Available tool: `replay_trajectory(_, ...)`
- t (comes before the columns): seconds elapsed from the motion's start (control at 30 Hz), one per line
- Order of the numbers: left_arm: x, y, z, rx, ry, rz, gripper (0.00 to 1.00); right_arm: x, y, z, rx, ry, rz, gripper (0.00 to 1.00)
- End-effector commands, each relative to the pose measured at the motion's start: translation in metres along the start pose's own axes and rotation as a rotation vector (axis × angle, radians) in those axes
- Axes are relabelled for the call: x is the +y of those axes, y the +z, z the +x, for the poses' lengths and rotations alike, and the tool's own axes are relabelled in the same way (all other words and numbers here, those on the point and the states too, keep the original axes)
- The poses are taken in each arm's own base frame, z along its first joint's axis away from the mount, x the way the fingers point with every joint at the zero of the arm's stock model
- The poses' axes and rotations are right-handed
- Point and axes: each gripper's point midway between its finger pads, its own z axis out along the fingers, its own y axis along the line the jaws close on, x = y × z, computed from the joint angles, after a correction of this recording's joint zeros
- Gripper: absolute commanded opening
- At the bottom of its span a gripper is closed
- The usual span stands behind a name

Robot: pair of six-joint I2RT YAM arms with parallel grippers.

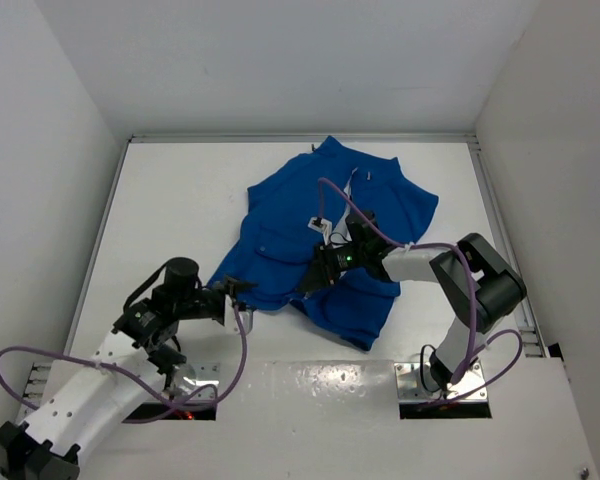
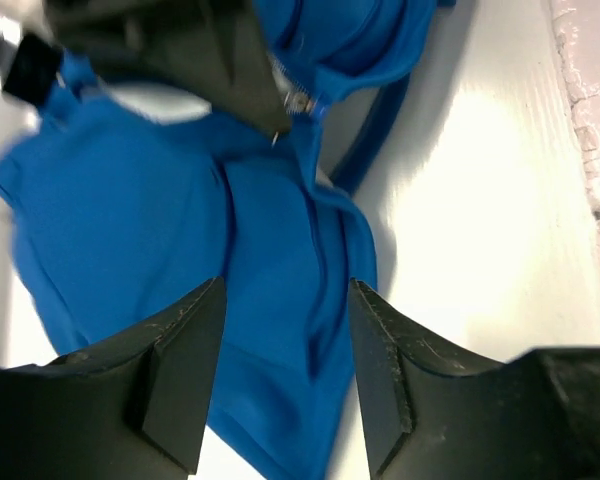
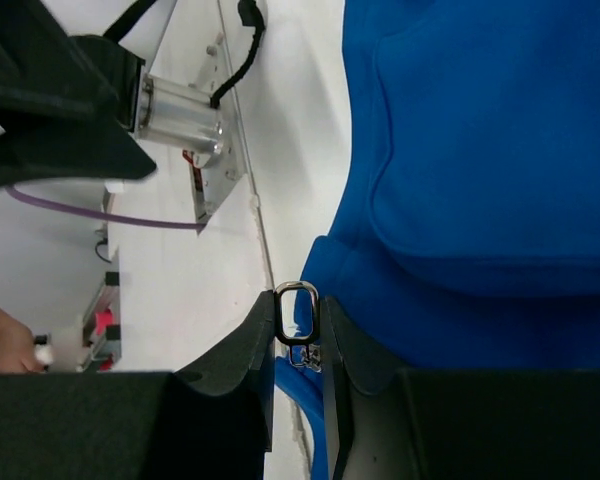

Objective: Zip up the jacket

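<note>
The bright blue jacket (image 1: 325, 235) lies crumpled on the white table, collar toward the back. My right gripper (image 1: 312, 280) is shut on the silver zipper pull (image 3: 297, 312) near the jacket's lower hem; the metal ring stands between the two fingertips. My left gripper (image 1: 242, 292) is open at the jacket's lower left edge. In the left wrist view its jaws stand apart with blue hem fabric (image 2: 280, 320) between them, not pinched. The right gripper's fingers (image 2: 210, 55) and the zipper slider (image 2: 298, 102) show at the top of that view.
White enclosure walls (image 1: 50, 150) stand at the left, back and right. Purple cables (image 1: 235, 360) loop off both arms. The arm mount plates (image 1: 445, 385) sit at the near edge.
</note>
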Motion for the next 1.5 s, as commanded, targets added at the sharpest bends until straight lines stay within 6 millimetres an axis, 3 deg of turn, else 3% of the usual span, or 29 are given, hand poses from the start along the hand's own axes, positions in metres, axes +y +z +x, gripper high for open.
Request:
replay_trajectory(0.0,0.018,0.009,-0.021,-0.083,0.199,-0.079,0.58,0.004,0.001,-0.014,-0.050,0.006,-0.015,0.00)
replay_trajectory(0.1,0.003,0.020,-0.029,-0.123,0.198,-0.016,0.56,0.006,0.001,-0.015,-0.057,0.016,-0.022,0.00)
replay_trajectory(0.37,-0.001,0.049,-0.046,-0.126,0.078,-0.010,0.40,0.008,0.002,-0.013,-0.063,0.040,-0.017,0.00)
replay_trajectory(0.53,-0.009,0.063,-0.053,-0.124,0.024,-0.037,0.39,0.009,0.000,-0.016,-0.080,0.059,-0.020,0.00)
replay_trajectory(0.83,-0.014,0.085,-0.039,-0.039,0.026,-0.123,0.38,0.009,-0.003,-0.019,-0.100,0.114,-0.023,0.00)
replay_trajectory(1.47,-0.004,0.098,-0.023,0.007,0.007,-0.219,0.34,0.009,-0.005,-0.020,-0.123,0.174,-0.026,0.00)
